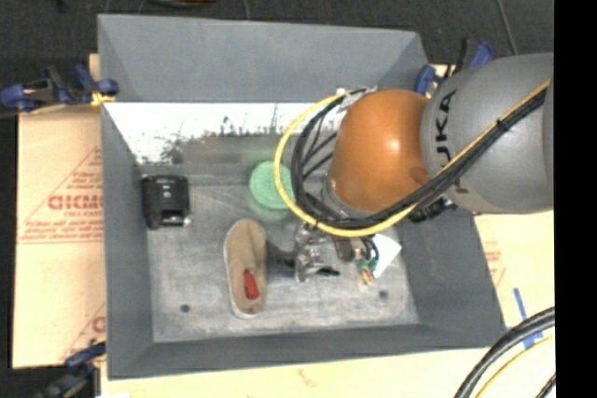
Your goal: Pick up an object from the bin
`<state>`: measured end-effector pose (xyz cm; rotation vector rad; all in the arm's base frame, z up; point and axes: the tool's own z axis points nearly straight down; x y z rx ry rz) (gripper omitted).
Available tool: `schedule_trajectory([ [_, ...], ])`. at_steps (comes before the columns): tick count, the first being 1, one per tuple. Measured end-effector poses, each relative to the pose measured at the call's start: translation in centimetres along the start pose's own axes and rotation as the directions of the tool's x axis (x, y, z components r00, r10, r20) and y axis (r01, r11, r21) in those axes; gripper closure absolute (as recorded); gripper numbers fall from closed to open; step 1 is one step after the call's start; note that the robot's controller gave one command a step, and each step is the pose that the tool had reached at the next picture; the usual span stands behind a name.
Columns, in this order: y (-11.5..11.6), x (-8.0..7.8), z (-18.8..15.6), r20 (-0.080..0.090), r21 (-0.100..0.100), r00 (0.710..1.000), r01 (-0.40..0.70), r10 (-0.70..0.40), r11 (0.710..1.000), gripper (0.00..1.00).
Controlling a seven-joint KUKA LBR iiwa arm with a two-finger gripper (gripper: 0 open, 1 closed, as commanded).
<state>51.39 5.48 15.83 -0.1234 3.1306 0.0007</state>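
Gripper (312, 264): lower centre of frame, just beside 1 tan slipper-shaped item (241, 252), probably placed there for a pick. Grip state: cannot tell, wrist obscures.

Gripper (308, 264) low over the floor of the grey bin (187, 298), just right of a tan shoe (244, 252) with a red piece (250, 284) inside, green disc (266, 185) behind, black block (165, 201) well apart at left, white scrap (382, 254) near its right.
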Motion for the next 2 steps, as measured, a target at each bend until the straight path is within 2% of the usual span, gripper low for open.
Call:
schedule_trajectory([
  [1,0.8,-0.4,-1.3,-0.007,0.000,1.000,0.008,-0.008,1.000,1.00],
  [2,0.5,-0.4,-6.3,-0.012,0.000,1.000,0.004,-0.004,1.000,1.00],
])
